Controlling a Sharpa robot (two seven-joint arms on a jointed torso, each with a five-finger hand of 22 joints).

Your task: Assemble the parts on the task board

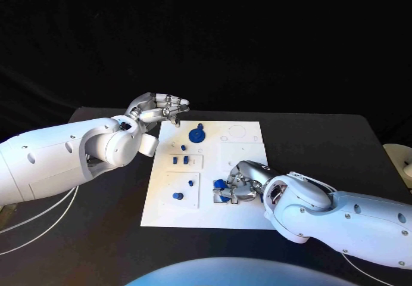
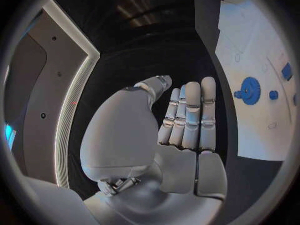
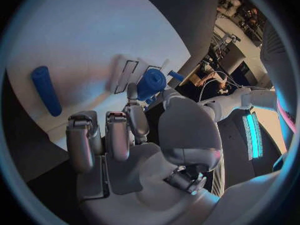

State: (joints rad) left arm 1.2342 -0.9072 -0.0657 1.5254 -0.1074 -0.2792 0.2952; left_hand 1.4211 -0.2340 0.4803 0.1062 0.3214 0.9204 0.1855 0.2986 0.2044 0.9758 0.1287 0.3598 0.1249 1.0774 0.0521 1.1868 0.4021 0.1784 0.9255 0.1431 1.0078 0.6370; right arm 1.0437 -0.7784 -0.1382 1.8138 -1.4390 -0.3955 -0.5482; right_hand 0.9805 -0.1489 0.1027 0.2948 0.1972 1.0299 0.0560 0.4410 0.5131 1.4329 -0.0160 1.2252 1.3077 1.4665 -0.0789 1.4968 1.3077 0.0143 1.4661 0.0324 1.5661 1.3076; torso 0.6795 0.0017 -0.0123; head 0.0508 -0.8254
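A white board (image 1: 244,217) is laid on the black counter (image 1: 343,143). A round blue part (image 3: 151,82) near the board's front edge is pinched by the right hand (image 1: 239,186). The left hand (image 1: 157,108) is held empty above the board's far left corner, fingers loosely bent and close together. A blue gear (image 1: 196,134) is seen nearby on the board.

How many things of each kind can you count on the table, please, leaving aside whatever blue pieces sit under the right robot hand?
Task board: 1
Robot hands: 2, the left robot hand and the right robot hand
Blue gear: 1
Smaller blue parts lying clear of the hands: 5
Total: 9
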